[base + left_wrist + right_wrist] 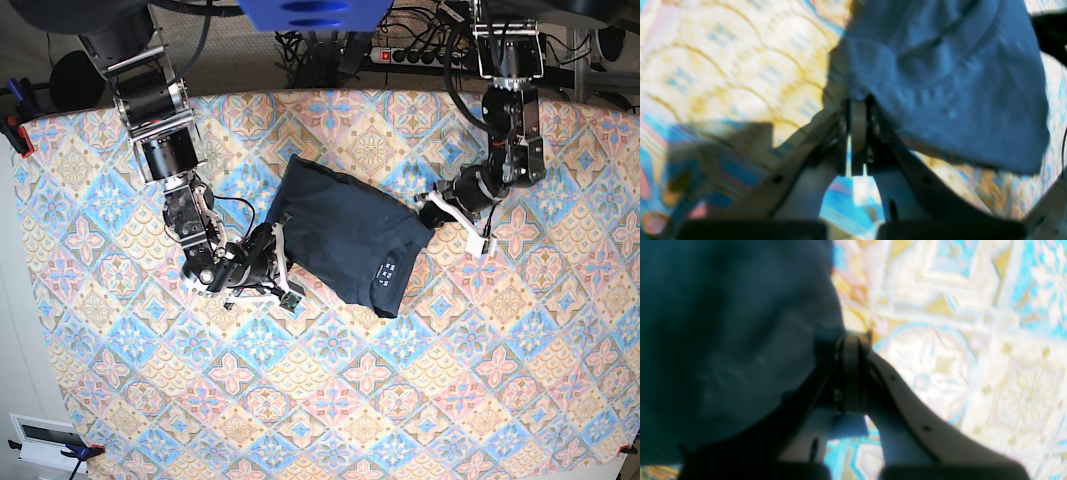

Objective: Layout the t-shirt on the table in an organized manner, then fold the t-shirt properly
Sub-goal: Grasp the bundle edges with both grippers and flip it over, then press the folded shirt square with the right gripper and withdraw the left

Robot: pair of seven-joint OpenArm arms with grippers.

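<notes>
Both grippers are pinched fully closed on cloth. Left gripper (858, 103) bites the edge of the t-shirt (345, 245), apparently a sleeve or shoulder end; in the base view it (432, 212) sits at the shirt's corner nearest the table's right edge. Right gripper (851, 340) clamps the opposite side of the dark fabric; in the base view it (275, 235) is at the shirt's left side.

Shirt lies on the table (330, 400) a little above centre, towards the far edge, skewed diagonally, folded into a rough quadrilateral. White neck label faces up near its lower right part. Sleeves not clearly spread; hem shape hard to read.

Judgement: holds on two opposite sides look meant for pulling the cloth taut and squaring it up, so this is a straightening step, with the shirt already folded. Wrist views are blurred, so exact seam held cannot be told
</notes>
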